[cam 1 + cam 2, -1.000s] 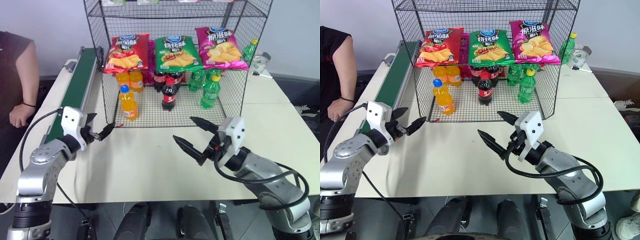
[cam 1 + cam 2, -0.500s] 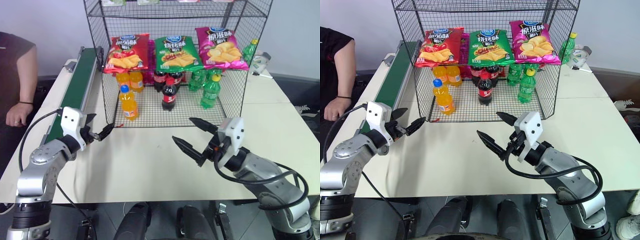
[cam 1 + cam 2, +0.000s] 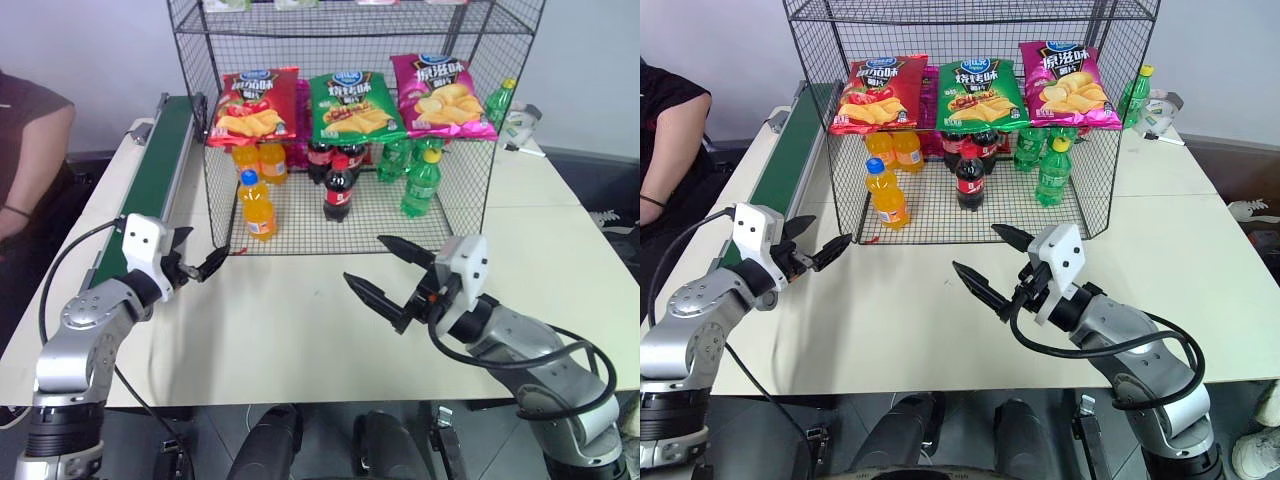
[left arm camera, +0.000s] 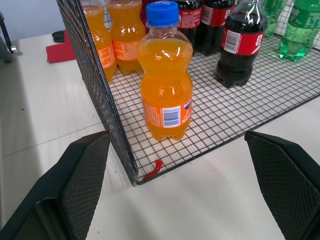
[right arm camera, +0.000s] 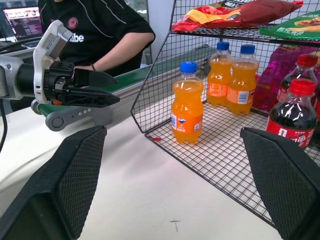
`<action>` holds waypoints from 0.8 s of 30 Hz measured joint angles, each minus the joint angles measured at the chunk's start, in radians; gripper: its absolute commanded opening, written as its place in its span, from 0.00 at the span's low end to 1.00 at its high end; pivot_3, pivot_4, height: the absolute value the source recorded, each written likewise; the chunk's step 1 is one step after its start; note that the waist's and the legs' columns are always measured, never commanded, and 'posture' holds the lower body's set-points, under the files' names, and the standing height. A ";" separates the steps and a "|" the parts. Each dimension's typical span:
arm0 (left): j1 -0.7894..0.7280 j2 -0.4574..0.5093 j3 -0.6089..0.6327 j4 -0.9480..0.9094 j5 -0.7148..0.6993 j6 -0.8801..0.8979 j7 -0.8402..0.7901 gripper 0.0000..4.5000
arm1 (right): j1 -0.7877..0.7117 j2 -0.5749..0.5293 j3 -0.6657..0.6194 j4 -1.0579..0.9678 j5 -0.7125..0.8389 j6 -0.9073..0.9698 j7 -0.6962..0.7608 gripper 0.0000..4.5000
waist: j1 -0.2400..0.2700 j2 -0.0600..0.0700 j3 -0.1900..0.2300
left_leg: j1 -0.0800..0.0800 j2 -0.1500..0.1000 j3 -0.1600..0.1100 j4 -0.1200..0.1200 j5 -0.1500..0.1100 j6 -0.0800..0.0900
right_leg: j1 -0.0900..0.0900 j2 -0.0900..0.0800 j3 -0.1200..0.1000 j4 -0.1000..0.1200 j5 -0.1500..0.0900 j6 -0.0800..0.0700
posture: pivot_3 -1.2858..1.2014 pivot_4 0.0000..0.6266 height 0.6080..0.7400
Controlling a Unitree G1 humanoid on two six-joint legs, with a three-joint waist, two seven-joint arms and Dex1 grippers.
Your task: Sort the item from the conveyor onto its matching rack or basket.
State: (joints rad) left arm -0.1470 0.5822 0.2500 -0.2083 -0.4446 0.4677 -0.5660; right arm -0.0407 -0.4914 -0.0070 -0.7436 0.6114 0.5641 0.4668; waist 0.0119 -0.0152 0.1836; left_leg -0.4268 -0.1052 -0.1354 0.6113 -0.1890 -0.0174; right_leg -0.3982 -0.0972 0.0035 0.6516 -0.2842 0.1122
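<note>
Soda [image 3: 258,206] upright on rack [image 3: 450,205] floor, front-left corner, apart from the two orange bottles [image 3: 258,158] behind. Placement looks done. Left gripper [image 3: 196,262] at its 7 o'clock, right gripper [image 3: 390,276] at 5; both with fingers released, nothing held.

Best to draw back level, staying off the mesh edge. Counter [image 3: 290,330] in front bare; belt [image 3: 155,170] at 9 o'clock.

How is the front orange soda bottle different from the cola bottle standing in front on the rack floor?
The orange soda bottle holds orange drink under a blue cap; the cola bottle is dark with a red cap and red label. The orange one stands near the rack's left side, the cola about mid-rack. Both stand upright on the wire floor, similar in size.
</note>
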 measured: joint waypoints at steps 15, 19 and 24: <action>-0.004 -0.019 0.000 0.000 0.027 -0.016 0.029 0.99 | -0.002 0.003 0.002 0.001 0.000 -0.001 0.012 1.00 | 0.000 0.000 0.000 | 0.000 0.000 0.000 0.000 0.000 0.000 | 0.000 0.000 0.000 0.000 0.000 0.000 | 0.52 0.24 1.00; -0.005 -0.019 0.000 0.000 0.031 -0.016 0.047 0.99 | -0.002 0.006 0.002 0.004 0.000 -0.003 0.014 1.00 | 0.000 0.000 0.000 | 0.000 0.000 0.000 0.000 0.000 0.000 | 0.000 0.000 0.000 0.000 0.000 0.000 | 0.52 0.24 1.00; -0.004 -0.020 0.000 0.000 0.030 -0.016 0.056 0.99 | 0.001 0.009 0.004 0.015 -0.002 -0.013 0.031 1.00 | 0.000 0.000 0.000 | 0.000 0.000 0.000 0.000 0.000 0.000 | 0.000 0.000 0.000 -0.001 0.000 0.000 | 0.52 0.24 1.00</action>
State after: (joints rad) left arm -0.1513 0.5619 0.2499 -0.2079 -0.4142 0.4522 -0.5098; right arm -0.0401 -0.4820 -0.0026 -0.7281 0.6097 0.5508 0.4977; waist 0.0120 -0.0152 0.1836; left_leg -0.4268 -0.1051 -0.1354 0.6111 -0.1890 -0.0173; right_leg -0.3986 -0.0972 0.0035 0.6511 -0.2842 0.1122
